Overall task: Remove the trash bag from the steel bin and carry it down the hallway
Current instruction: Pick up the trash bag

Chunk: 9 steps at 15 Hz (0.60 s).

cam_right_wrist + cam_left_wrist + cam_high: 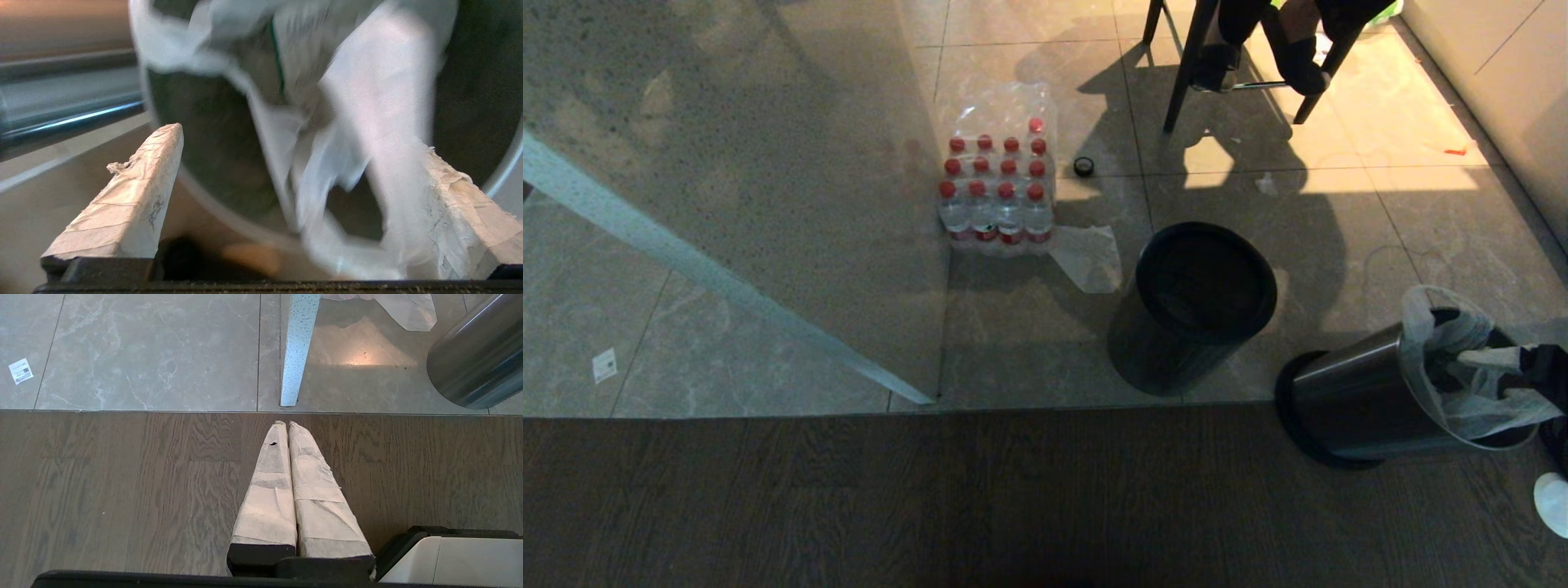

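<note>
The trash bag (1462, 384) hangs crumpled over the mouth of the steel bin (1356, 400), which tilts at the edge of the tiles. The right gripper (286, 171) is spread wide at the bin's mouth, film between its fingers (135, 192). The left gripper (286, 426), fingers pressed together, hangs over wood flooring (122, 490).

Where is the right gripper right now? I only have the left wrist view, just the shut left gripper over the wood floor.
Observer: The right gripper is at the mouth of the steel bin, at the head view's right edge.
Operator: Is it gripping anything?
Observer: No. Its jaws stand open, with the film of the trash bag loose between them.
Operator: Is the bag out of the bin?
Observer: Not yet. Its edge is folded over the bin's rim.
</note>
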### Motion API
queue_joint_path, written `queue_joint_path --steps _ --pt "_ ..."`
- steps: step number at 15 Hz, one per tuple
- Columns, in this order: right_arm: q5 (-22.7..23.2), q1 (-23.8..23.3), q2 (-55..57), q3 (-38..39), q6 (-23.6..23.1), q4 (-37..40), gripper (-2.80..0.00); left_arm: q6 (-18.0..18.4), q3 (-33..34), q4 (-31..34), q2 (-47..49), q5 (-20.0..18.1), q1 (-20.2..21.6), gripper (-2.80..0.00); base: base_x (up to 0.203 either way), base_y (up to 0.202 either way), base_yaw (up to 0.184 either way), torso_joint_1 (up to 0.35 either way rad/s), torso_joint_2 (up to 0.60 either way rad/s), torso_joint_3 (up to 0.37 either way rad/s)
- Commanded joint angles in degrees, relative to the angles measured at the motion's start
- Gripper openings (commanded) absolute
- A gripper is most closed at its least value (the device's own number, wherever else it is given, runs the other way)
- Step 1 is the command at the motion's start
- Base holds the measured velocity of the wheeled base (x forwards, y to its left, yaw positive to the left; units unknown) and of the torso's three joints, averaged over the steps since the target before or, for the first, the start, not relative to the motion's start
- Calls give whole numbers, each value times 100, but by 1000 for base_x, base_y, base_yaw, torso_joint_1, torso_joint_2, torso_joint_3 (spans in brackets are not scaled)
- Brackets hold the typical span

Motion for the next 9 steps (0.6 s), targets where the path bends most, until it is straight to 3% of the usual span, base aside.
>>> queue_joint_path --steps 1,9 --pt "-109 96 272 -195 -53 -116 0 -4 0 0 -2 4 0 -280 0 0 0 0 0 0" --pt "-114 414 717 -659 118 -102 0 -4 0 -8 -2 4 0 -280 0 0 0 0 0 0"
